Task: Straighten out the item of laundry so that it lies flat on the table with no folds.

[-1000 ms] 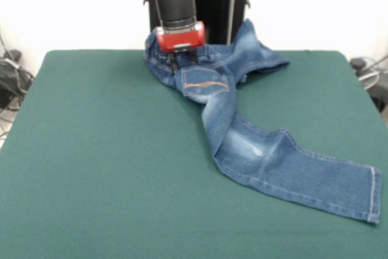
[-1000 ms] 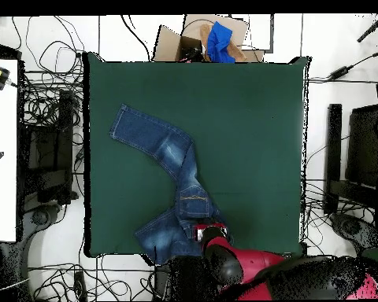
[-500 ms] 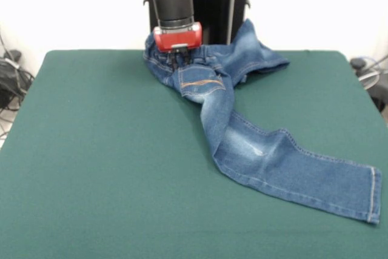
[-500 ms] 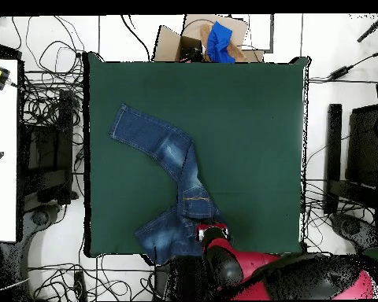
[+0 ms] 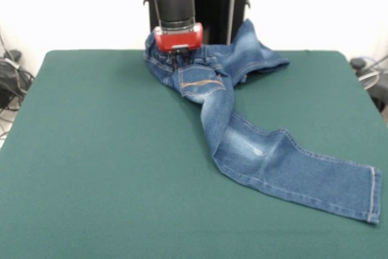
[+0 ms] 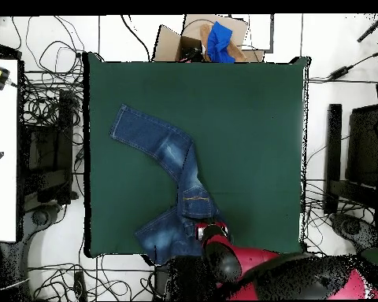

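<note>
jeans [image 5: 242,131]: twisted, one leg stretched flat toward a table [image 5: 103,168] corner, other leg bunched at the robot-side edge | gripper [image 5: 176,60]: at waistband, grip state unreadable | step: working the waistband | next: likely spread bunched leg

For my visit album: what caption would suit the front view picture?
Red robot arm's gripper at the waistband of small blue jeans lying twisted across a green table.
</note>
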Tool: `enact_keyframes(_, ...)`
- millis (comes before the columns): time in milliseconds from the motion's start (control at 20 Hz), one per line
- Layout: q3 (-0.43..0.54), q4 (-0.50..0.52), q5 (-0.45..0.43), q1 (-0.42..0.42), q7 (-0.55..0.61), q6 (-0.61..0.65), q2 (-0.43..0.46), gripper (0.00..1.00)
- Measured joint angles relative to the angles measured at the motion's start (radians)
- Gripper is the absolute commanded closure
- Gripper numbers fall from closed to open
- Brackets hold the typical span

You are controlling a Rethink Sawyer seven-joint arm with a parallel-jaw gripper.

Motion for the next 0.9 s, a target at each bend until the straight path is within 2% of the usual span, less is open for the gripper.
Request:
enact_keyframes(250,0.0,-0.029,0.035,0.052,0.0,0.127,-0.03,1.0)
enact_keyframes(300,0.005,-0.046,0.035,0.067,0.0,0.183,-0.039,1.0)
enact_keyframes(900,0.072,-0.109,0.035,0.057,0.0,0.427,-0.062,1.0)
